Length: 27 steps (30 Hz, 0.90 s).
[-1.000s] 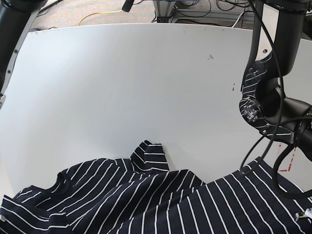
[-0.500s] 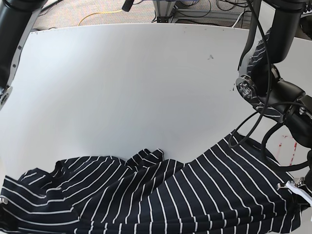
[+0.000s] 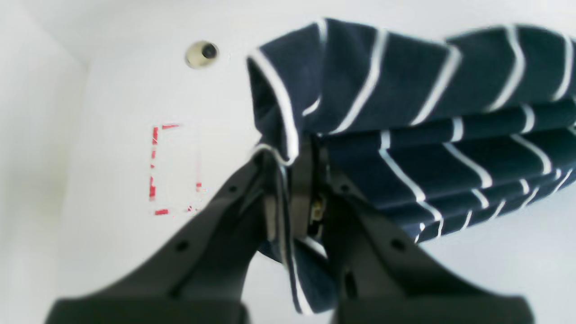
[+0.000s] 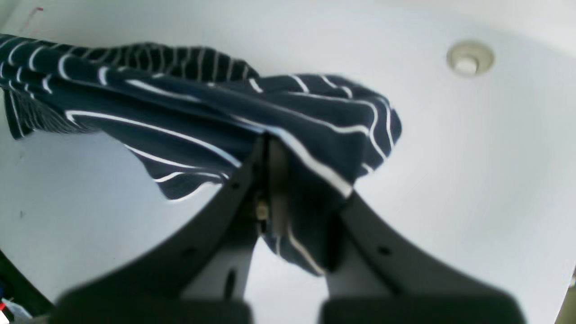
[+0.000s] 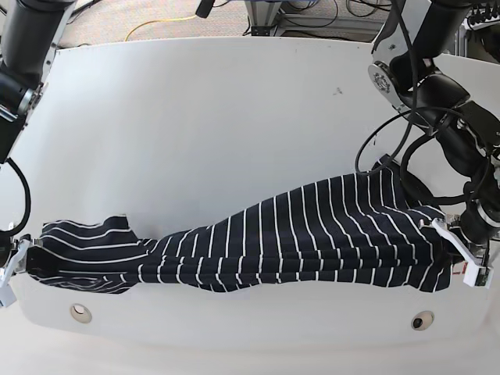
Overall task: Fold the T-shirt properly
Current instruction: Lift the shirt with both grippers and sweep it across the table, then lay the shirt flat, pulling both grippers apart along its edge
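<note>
I am viewing a soft dark navy fabric T-shirt (image 5: 297,242) showing thin white stripes, lying against a plain white flat table (image 5: 211,133) bearing small red marks (image 3: 155,168).

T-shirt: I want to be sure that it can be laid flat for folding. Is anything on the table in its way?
Nothing visible: the white table beyond the dark white-striped fabric T-shirt is bare, apart from a small dark mark.

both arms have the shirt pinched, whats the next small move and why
Probably keep lowering the shirt over the table to lay it down. The left gripper and right gripper each clamp one end of the T-shirt, and its middle is stretched nearly straight between them, so it is taut enough to lay down.
</note>
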Each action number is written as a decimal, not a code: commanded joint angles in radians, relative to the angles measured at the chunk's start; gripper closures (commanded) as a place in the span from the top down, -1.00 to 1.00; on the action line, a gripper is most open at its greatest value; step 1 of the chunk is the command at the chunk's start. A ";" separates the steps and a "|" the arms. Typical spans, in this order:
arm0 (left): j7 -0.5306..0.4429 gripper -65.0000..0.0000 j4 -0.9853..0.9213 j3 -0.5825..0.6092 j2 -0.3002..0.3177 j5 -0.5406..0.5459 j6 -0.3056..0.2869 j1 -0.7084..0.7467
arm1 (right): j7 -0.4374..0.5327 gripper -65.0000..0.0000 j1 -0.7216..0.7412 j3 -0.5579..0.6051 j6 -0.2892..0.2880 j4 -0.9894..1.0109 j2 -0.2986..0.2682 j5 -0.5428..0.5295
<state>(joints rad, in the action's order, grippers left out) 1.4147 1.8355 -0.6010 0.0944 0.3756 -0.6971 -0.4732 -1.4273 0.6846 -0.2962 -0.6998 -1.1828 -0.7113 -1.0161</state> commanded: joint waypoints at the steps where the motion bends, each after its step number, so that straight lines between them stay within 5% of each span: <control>1: -0.018 -0.99 0.013 -0.006 0.023 -0.030 -0.001 0.004 | 0.031 -1.00 0.013 -0.011 0.002 -0.018 -0.003 -0.002; 7: -0.018 -0.99 0.053 -0.006 0.024 -0.031 -0.001 0.158 | 0.031 -1.00 -0.228 -0.156 0.002 -0.147 0.015 -0.002; 27: -0.018 -0.97 0.073 -0.055 0.020 -0.033 -0.001 0.595 | 0.031 -1.00 -0.678 -0.294 0.002 -0.245 0.098 -0.002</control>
<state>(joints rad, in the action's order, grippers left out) 1.3842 1.8904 -0.6483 0.1024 0.3698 -0.6971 0.1108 -1.3895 0.0219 -0.5705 -0.6991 -1.4178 -0.5743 -1.0386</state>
